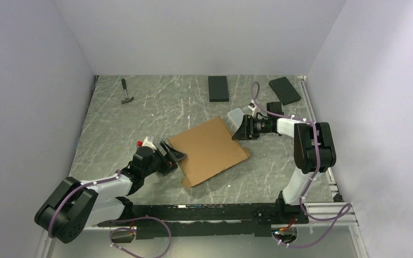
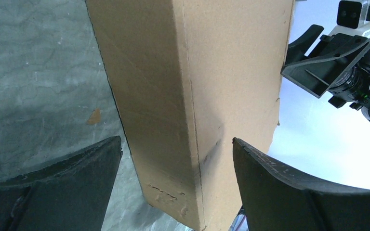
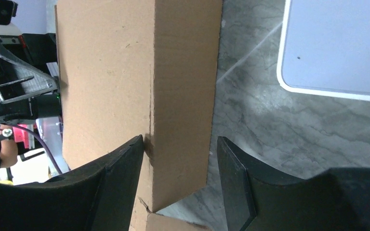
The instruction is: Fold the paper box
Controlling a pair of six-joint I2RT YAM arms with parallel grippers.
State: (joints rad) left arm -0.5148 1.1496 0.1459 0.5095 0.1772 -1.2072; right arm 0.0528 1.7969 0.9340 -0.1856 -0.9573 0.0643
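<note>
The paper box [image 1: 209, 150] lies flat at mid-bench [image 1: 140, 115], turned diagonally to the bench edges. It reads as a shallow slab with a top panel and a low side wall. Whether the flaps are tucked cannot be told.

The box lies between the two end effectors. Its near-left side meets the left end effector [image 1: 173, 156] and its far-right side meets the right end effector [image 1: 243, 129]. The line joining them crosses the box from near left to far right. Neither arm is nearer, since both are already at the box.

- **Left end effector:** spread. The box corner sits inside the gap, with the panel-to-wall crease running straight ahead between the fingers and clearance visible on the bench side.
- **Right end effector:** spread, straddling the opposite side wall. One finger is at the crease and the other stands clear of the wall.

Judgement: the next move depends on closing or pressing across that crease, with no further travel needed.

Just beside the box's far corner lies a translucent white case [image 1: 236, 115]. Beyond the far side, well apart, lie two black slabs [image 1: 218, 88]. A hammer [image 1: 126, 92] lies far left of the box.
</note>
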